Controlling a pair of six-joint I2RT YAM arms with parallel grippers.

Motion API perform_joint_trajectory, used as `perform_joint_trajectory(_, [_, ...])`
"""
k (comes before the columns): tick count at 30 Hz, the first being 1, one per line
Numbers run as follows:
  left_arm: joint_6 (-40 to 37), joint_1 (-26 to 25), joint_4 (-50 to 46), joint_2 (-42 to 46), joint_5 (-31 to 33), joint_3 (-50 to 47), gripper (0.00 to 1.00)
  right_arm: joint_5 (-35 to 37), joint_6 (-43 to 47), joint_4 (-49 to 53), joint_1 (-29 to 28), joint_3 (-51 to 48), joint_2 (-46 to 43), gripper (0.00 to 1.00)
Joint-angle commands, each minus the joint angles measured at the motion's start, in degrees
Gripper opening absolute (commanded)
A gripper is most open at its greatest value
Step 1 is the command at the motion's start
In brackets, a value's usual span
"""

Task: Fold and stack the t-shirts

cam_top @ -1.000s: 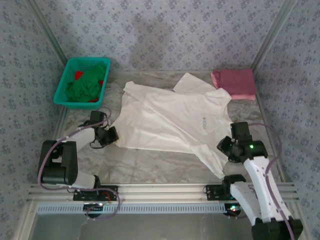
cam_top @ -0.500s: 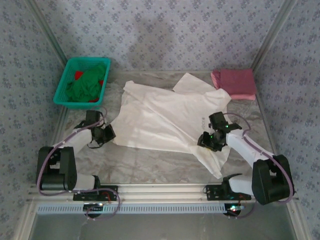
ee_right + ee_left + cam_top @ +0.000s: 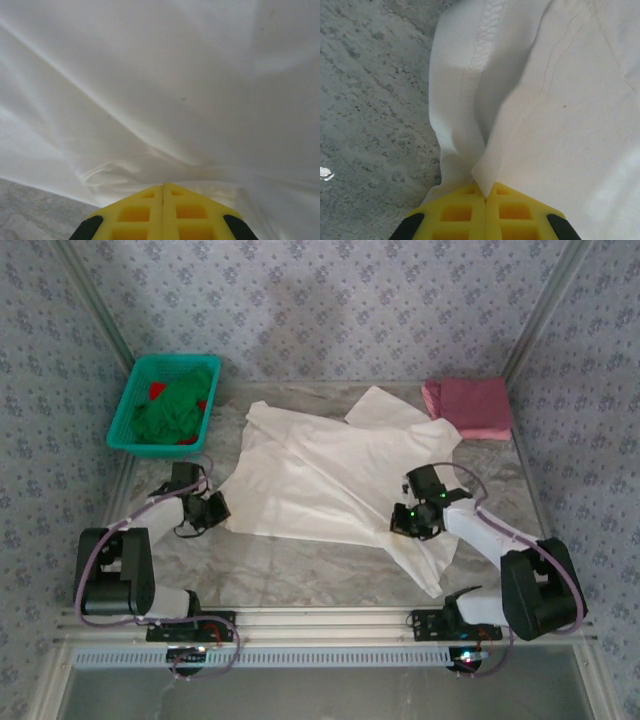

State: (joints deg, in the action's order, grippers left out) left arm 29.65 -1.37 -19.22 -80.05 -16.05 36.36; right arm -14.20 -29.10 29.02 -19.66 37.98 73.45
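Cream-white t-shirt of soft plain cloth [image 3: 320, 475] lies spread and rumpled across the middle of the grey marbled table [image 3: 300, 565], and we see both pairs of fingers closed on it. In the left wrist view the yellow left fingers [image 3: 457, 212] are pressed tight together with a folded hem corner of the shirt pinched between their tips, the cloth rising away from them and bare table to its left; from above, that grip sits at the shirt's near left corner. In the right wrist view the yellow right fingers [image 3: 135, 212] are also shut, a puckered ridge of the cream-white t-shirt gathered right at their tips with cloth all around and a strip of table at the lower left; from above they sit on the shirt's near right part. A folded dusty pink t-shirt [image 3: 468, 406] rests at the far right corner of the table, well apart from both arms, and a teal plastic mesh basket [image 3: 122, 425] holding green cloth [image 3: 170, 415] stands at the far left. Against a second ago, we note the right arm has swung in from beyond the shirt's right edge onto the cloth and its fingers have closed, now covering the small grey chest mark; the left fingers have kept their pinch almost in place.
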Motion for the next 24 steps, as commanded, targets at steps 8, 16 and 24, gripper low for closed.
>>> perform_joint_trajectory(8, [-1.06, 0.55, 1.21, -2.09, 0.68, 0.45, 0.00, 3.33, -4.52, 6.96, 3.14, -0.35, -5.50, 0.44])
perform_joint_trajectory(16, [-1.19, 0.54, 1.21, -1.51, 0.90, -0.32, 0.00, 0.10, 0.64, 1.09, 3.63, 1.03, 2.74, 0.34])
perform_joint_trajectory(24, [-0.92, 0.57, 1.04, -0.35, 1.31, -0.82, 0.00, -0.01, 0.41, 4.36, 1.32, 2.73, -0.39, 0.00])
